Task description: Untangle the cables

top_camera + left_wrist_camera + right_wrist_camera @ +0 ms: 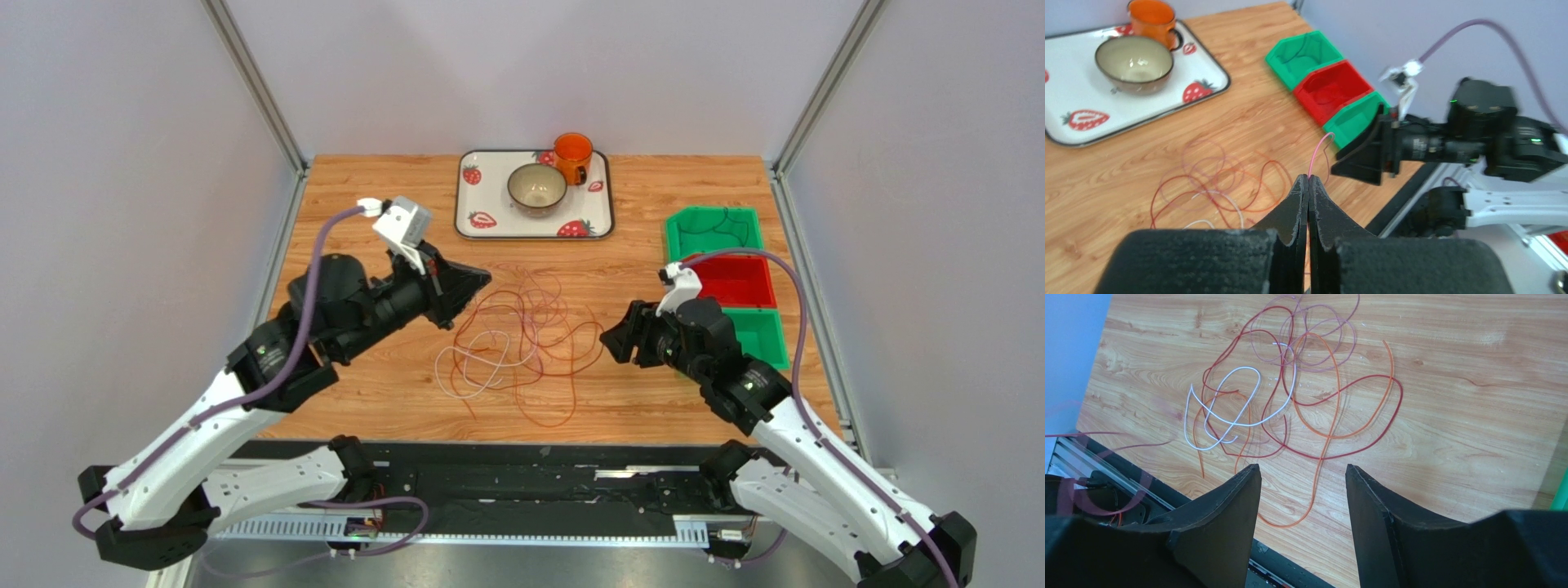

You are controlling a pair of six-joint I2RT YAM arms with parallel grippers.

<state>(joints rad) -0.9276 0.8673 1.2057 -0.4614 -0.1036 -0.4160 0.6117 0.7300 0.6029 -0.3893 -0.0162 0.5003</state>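
Note:
The cables (pixel 521 337) lie as a loose tangle of thin red, orange, white and pale purple loops on the wooden table between both arms. In the right wrist view I see the white loop (pixel 1229 410), an orange strand (pixel 1330 416) and a red strand (pixel 1379 380). My left gripper (pixel 1309 179) is shut on a thin pink cable (pixel 1319 147), which arcs up out of its fingertips above the tangle's left side (pixel 481 279). My right gripper (pixel 1303 468) stands open over the tangle's near right edge (pixel 610 341), with nothing between its fingers.
A strawberry tray (pixel 466 208) at the back holds a bowl (pixel 537 188) and an orange mug (pixel 572 156). Green bins (pixel 711 229) and a red bin (pixel 736 282) sit at the right, close behind the right arm. A black rail (pixel 552 472) runs along the near table edge.

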